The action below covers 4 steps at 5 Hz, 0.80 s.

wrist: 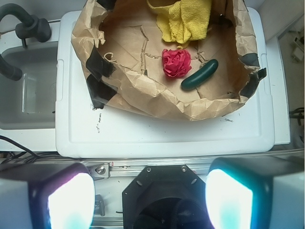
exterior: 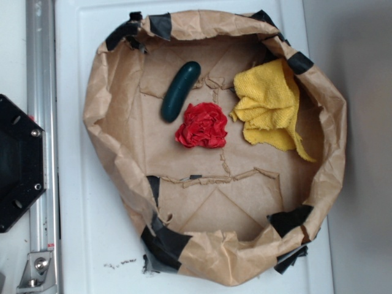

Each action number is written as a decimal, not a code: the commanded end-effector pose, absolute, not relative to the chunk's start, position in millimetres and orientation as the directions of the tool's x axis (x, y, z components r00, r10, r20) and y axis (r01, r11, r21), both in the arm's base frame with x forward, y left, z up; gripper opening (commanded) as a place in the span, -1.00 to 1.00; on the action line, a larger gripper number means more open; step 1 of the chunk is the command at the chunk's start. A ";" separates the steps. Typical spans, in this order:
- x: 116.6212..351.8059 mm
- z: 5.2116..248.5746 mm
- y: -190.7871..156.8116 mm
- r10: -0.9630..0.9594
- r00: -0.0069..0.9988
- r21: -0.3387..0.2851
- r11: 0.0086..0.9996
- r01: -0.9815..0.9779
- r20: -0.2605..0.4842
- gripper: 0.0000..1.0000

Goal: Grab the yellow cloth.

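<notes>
The yellow cloth [exterior: 269,105] lies crumpled against the right wall of a brown paper basin [exterior: 98,104]; the wrist view shows the yellow cloth [wrist: 183,19] at the top. A small red ruffled cloth [exterior: 202,125] sits beside it in the middle, also seen as the red cloth [wrist: 176,63]. My gripper [wrist: 149,200] is open, its two pale pads wide apart over the black robot base, well short of the basin and holding nothing. The gripper does not show in the exterior view.
A dark green cucumber [exterior: 180,90] lies left of the red cloth. The paper basin, patched with black tape, stands on a white platform [wrist: 162,136]. The black robot base [exterior: 15,162] and a metal rail [exterior: 43,147] are at the left. A grey sink [wrist: 26,90] adjoins the platform.
</notes>
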<state>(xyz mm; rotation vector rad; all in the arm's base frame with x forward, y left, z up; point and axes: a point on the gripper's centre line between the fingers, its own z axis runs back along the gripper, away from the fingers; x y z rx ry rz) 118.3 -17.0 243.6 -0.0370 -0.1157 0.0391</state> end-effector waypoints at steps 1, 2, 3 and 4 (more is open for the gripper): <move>118.3 243.6 -17.0 0.041 0.993 -0.039 0.999 -0.037 0.115 1.00; 156.2 235.4 -0.2 0.038 0.963 -0.023 0.999 -0.033 0.266 1.00; 199.8 218.6 7.9 0.056 0.955 -0.051 0.998 -0.043 0.291 1.00; 241.3 189.9 18.5 0.067 0.957 -0.020 0.998 -0.064 0.282 1.00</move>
